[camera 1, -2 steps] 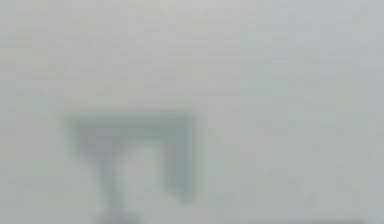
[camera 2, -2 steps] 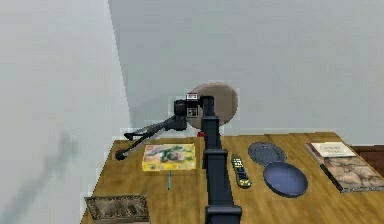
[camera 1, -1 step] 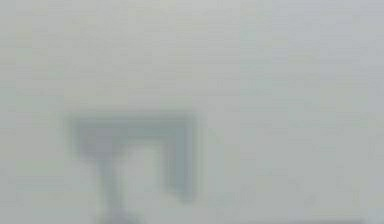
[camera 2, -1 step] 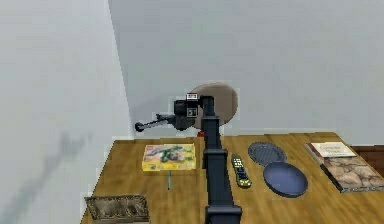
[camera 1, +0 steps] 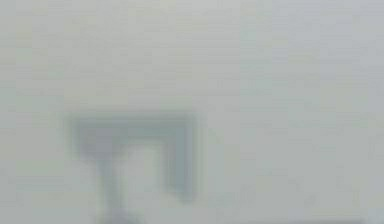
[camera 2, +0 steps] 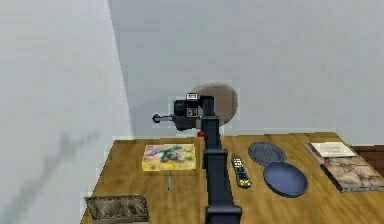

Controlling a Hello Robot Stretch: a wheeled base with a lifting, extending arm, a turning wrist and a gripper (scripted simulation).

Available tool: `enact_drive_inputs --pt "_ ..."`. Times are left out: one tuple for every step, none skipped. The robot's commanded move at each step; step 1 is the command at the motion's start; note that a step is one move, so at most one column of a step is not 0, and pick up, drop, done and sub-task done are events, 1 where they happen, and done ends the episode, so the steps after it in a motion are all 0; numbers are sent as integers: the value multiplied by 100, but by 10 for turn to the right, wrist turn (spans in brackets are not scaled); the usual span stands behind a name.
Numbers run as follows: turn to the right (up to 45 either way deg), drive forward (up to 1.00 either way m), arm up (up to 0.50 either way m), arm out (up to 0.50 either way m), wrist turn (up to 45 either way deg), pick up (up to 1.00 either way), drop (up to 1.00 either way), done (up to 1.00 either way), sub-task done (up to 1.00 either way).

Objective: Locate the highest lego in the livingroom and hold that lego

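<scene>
While the hand (camera 2: 157,119) hovers high with only bare wall behind its fingers, it carries nothing, and its opening can't be read. Near-left of it, flat on the table (camera 2: 125,170), lies a yellow box (camera 2: 168,157) with a green picture, likely the lego. It looks light, stiff and smooth-faced: I'd take it across a thin edge, since the flat top offers no bite. Right of the arm sit a remote (camera 2: 239,170) and a dark plate (camera 2: 267,152).
</scene>
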Motion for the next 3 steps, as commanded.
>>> enact_drive_inputs --pt "0 0 -30 0 0 0 0 0 0" --pt "0 0 0 0 0 100 0 0 0" --pt "0 0 10 0 0 0 0 0 0"
